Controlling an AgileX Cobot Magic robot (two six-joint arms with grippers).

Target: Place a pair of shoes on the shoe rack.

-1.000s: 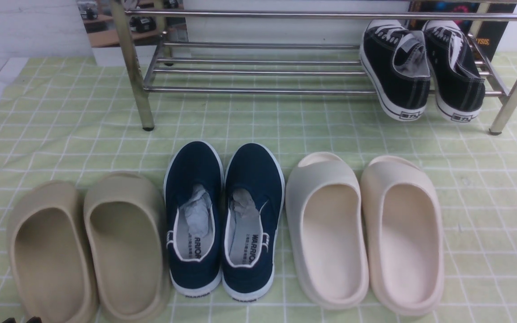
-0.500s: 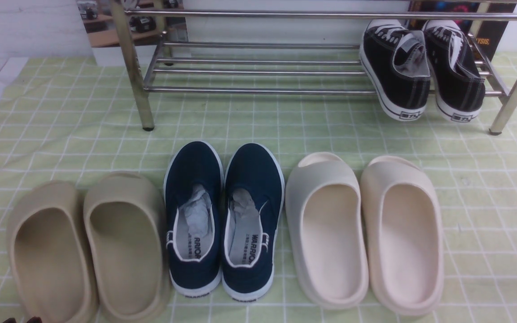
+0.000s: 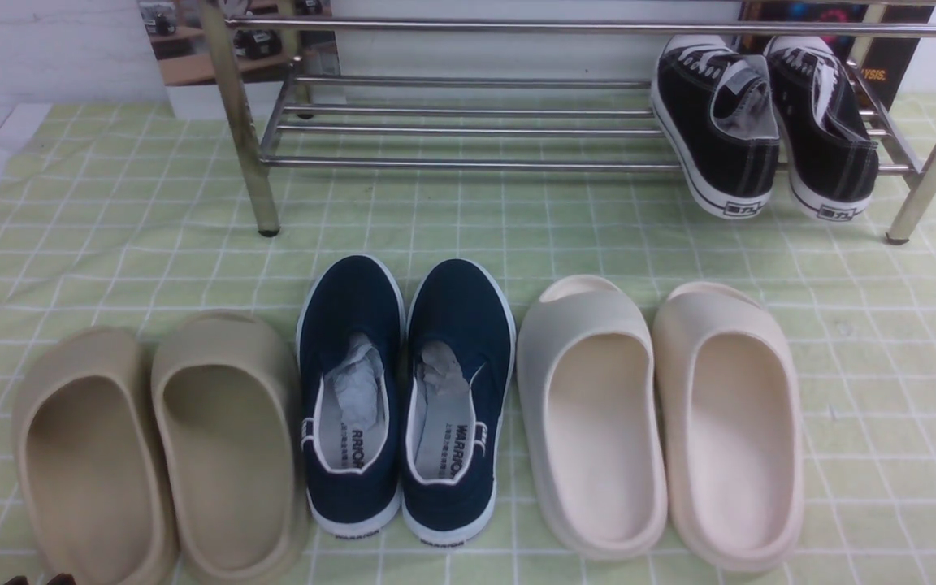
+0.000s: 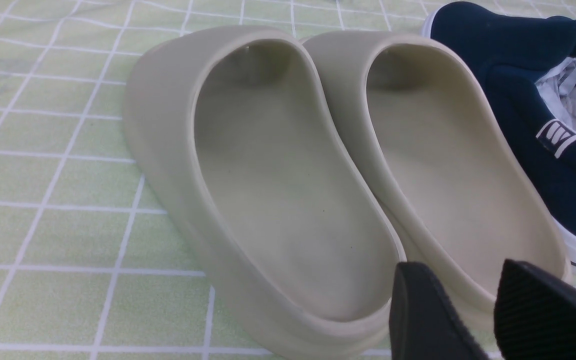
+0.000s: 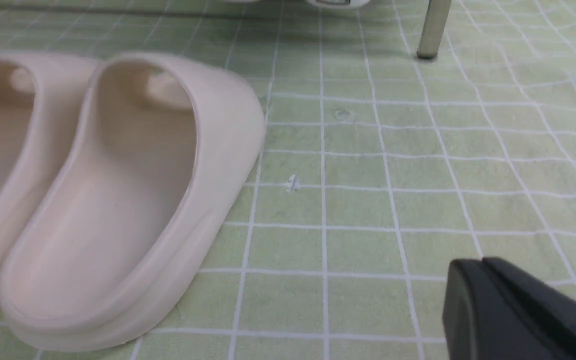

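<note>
The pair of shoes, two black canvas sneakers (image 3: 720, 130) (image 3: 829, 134) with white soles, rests side by side on the lower bars at the right end of the chrome shoe rack (image 3: 468, 162), heels hanging over the front bar. My left gripper (image 4: 460, 266) hovers open and empty just behind the heels of the tan slides (image 4: 293, 175); only its tips (image 3: 37, 580) show in the front view. My right gripper (image 5: 483, 261) is shut and empty, low over the mat beside the cream slides (image 5: 118, 200).
On the green checked mat (image 3: 517, 227) a row stands in front of the rack: tan slides (image 3: 159, 447) left, navy slip-ons (image 3: 403, 390) middle, cream slides (image 3: 663, 422) right. A rack leg (image 5: 433, 30) stands ahead of the right gripper.
</note>
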